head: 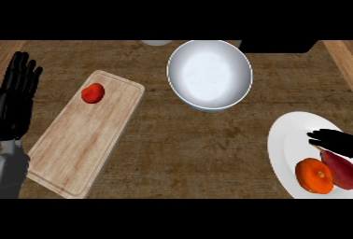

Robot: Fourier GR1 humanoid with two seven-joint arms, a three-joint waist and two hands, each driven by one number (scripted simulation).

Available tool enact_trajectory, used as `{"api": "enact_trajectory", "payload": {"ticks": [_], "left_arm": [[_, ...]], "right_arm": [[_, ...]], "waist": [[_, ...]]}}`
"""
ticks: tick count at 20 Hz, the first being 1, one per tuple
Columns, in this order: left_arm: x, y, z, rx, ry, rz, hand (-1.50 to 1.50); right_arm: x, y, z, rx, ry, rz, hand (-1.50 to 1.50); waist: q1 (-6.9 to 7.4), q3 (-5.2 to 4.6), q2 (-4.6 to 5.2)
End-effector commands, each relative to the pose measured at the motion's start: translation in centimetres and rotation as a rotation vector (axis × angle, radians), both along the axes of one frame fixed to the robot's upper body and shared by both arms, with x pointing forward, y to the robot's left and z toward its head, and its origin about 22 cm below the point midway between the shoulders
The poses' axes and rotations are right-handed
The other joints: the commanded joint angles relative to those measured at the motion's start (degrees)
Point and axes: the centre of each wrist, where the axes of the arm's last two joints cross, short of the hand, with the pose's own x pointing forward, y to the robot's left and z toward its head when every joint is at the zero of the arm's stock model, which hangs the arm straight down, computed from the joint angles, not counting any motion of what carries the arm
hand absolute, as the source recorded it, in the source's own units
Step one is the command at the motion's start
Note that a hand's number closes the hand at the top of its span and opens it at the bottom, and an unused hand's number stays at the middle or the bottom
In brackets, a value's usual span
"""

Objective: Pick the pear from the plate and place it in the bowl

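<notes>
Wooden counter (179,144): cutting board (82,140) and tomato (92,93) beside bowl (209,74).

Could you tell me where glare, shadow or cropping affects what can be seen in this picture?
Head view: soft sheen inside the bowl; the plate is cut by the right edge; the right hand is a flat black shape over the reddish fruit, hiding part of it; the left hand is equally dark.

Even, soft light, a pale sheen inside the bowl (209,74), faint shadows beneath objects.
</notes>
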Motion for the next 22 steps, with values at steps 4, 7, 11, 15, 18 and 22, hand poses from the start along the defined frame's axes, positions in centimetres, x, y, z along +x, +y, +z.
{"api": "enact_trajectory", "payload": {"ticks": [4, 7, 11, 15, 18, 22], "left_arm": [[-1.8, 1.4, -1.6, -0.003, -0.001, 0.003, 0.0], [-1.8, 0.1, 1.8, 0.018, -0.015, 0.013, 0.0], [-0.1, -0.8, 0.0, 0.001, 0.008, 0.009, 0.0], [0.2, -1.1, 0.5, 0.015, -0.005, 0.001, 0.0], [-0.2, 0.2, 1.3, -0.013, 0.003, 0.001, 0.0], [-1.4, 1.6, -0.3, 0.025, 0.026, 0.087, 0.0]], "right_arm": [[-0.5, 0.0, -2.5, -0.019, 0.044, -0.007, -1.5], [1.1, 0.9, -3.0, 0.011, 0.007, 0.033, 1.5], [0.7, 0.3, -2.6, 0.088, -0.075, 0.058, 1.5], [1.2, 0.5, -2.5, 0.104, -0.107, 0.071, 1.5], [2.5, 0.6, -0.3, 0.111, -0.13, 0.078, 1.5], [-4.7, -5.2, -3.2, -0.09, -0.016, -0.656, 1.5]], "waist": [[-0.1, -0.01, -0.05], [0.46, 0.05, -0.04], [-0.17, 0.02, -0.01], [-0.28, 0.02, -0.02], [0.01, 0.01, -0.06], [-5.38, -0.42, -0.98]]}}
